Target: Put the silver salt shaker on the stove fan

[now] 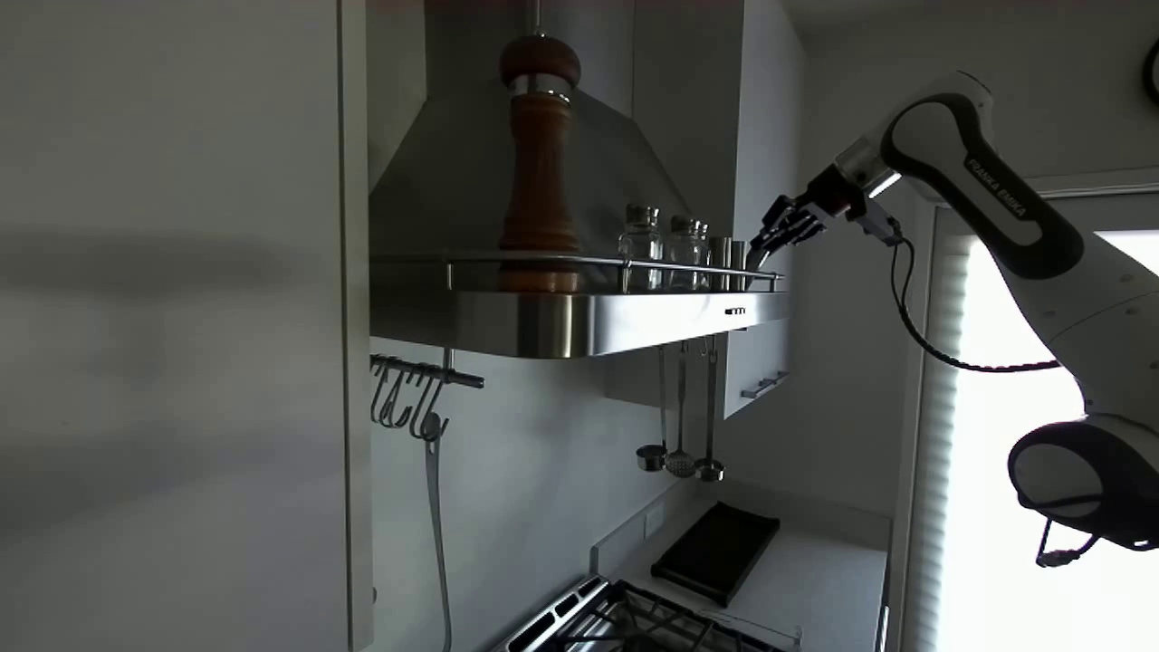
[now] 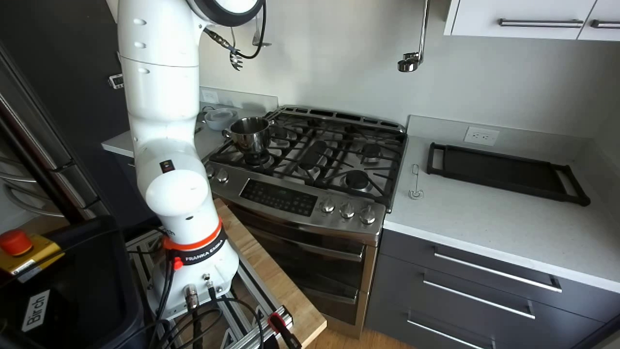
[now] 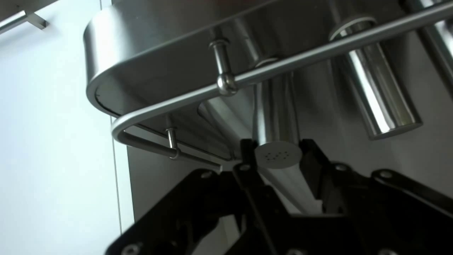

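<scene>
Wrist view, left to right: the guard rail rounds its corner, next comes the silver salt shaker, inside the rail over the ledge of the extractor hood, then two more steel cylinders, also inside the rail. My gripper clasps the shaker from both sides at its perforated end. Its long axis runs from that grip past the rail toward the ledge, base foremost; the rail crosses near the base, so I can't tell whether it touches down. In an exterior view, again left to right inside the rail, I find a wooden pepper mill, glass jars, the steel cylinders standing upright, then my shaker by the rail's far end, seemingly leaning, its top toward the gripper above the rail. My judgement: square that axis to the ledge, seat the base, then let go.
</scene>
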### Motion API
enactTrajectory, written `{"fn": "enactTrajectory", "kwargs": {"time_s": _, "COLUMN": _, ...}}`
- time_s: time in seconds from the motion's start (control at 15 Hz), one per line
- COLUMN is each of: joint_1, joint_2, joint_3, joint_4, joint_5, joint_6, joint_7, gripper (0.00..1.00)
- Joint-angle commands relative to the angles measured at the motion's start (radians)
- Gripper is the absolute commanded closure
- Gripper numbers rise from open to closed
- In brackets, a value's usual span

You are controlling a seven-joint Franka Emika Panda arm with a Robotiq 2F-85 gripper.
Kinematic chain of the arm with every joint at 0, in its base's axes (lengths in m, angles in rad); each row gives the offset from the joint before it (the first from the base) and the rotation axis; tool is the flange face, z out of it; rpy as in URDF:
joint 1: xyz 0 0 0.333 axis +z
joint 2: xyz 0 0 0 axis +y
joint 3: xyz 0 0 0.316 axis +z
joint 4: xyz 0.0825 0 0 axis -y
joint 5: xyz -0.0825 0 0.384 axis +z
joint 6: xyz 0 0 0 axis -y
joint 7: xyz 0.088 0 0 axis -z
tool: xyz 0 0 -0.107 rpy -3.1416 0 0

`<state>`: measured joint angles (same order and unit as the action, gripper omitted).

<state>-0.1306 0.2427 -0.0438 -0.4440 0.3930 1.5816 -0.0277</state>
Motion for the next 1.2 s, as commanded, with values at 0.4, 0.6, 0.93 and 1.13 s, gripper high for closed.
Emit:
{"fn": "enactTrajectory", "kwargs": {"time_s": 0.4, "joint_1": -0.015, "joint_2": 0.001, "joint_3": 0.053, "joint_4": -0.001, "joint_5": -0.055, "joint_6": 0.033, "joint_7": -0.009, "gripper": 0.00}}
{"fn": "enactTrajectory", "kwargs": {"time_s": 0.6, "joint_1": -0.015, "joint_2": 0.004, "joint_3": 0.058, "joint_4": -0.001, "joint_5": -0.058, "joint_6": 0.043, "joint_7": -0.009, "gripper": 0.00}}
{"fn": "enactTrajectory", "kwargs": {"time_s": 0.93, "joint_1": -0.006, "joint_2": -0.017, "joint_3": 0.054, "joint_4": -0.001, "joint_5": -0.106, "joint_6": -0.039, "joint_7": -0.007, "gripper": 0.00}}
{"fn": "enactTrajectory", "kwargs": {"time_s": 1.13, "joint_1": -0.008, "joint_2": -0.029, "joint_3": 0.055, "joint_4": 0.001, "joint_5": -0.113, "joint_6": -0.107, "joint_7": -0.020, "gripper": 0.00}}
